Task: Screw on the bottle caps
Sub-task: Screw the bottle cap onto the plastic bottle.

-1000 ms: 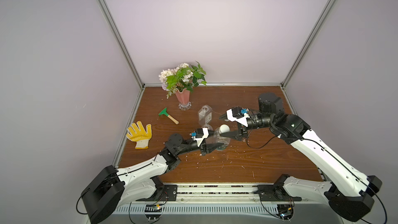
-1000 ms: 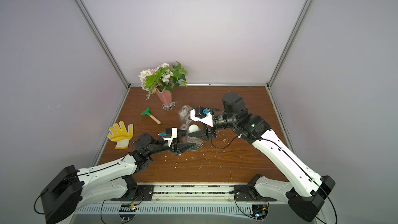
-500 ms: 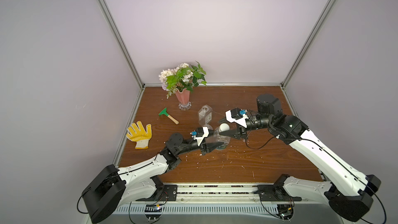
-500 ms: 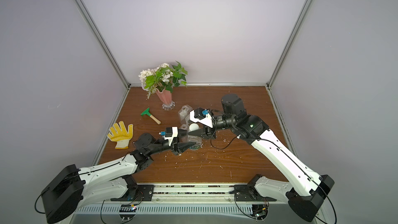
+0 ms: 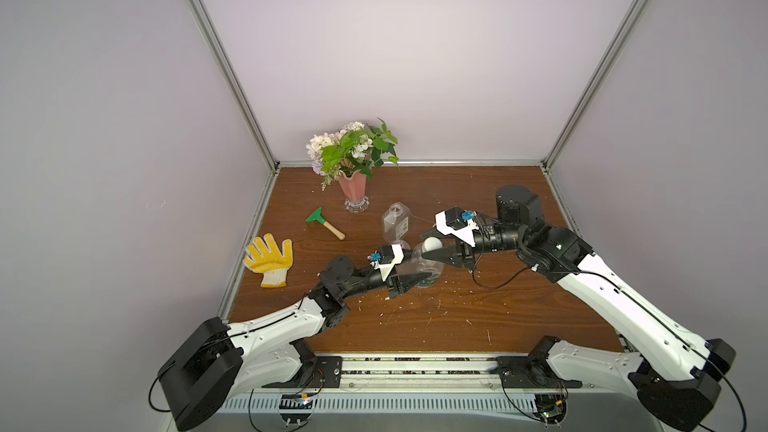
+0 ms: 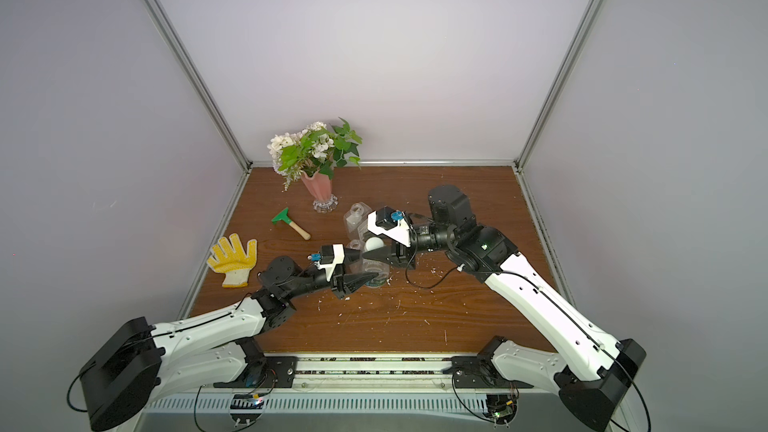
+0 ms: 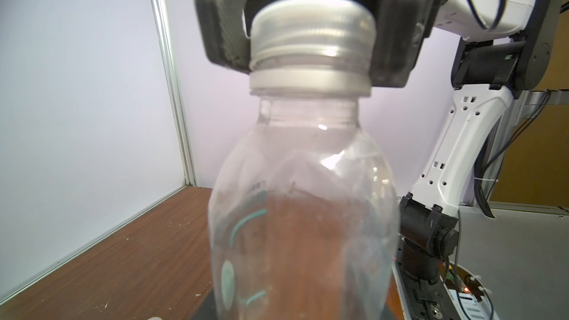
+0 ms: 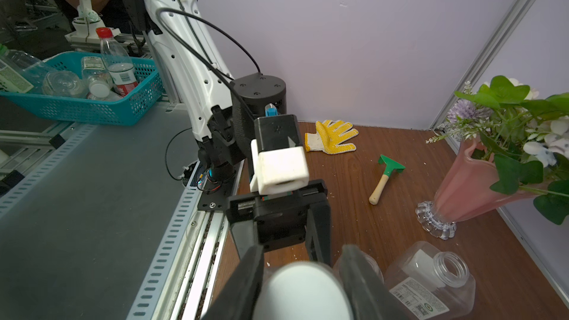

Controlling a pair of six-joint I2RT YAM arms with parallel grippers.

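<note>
- here, the left hand (image 5: 415,278) pinches the clear rounded bottle (image 7: 301,210), which stands upright.
- the right hand (image 5: 433,247) pinches the white cap (image 7: 311,35) on its neck.

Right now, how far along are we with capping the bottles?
Done: no bottle looks finished. In hand: the left pincer holds the rounded bottle while the right pincer clamps the white cap sitting on its neck; a gap above the ring suggests it isn't fully screwed down. Left: the square bottle stands open-mouthed, uncapped. A third clear bottle beside it is too hidden to judge.
</note>
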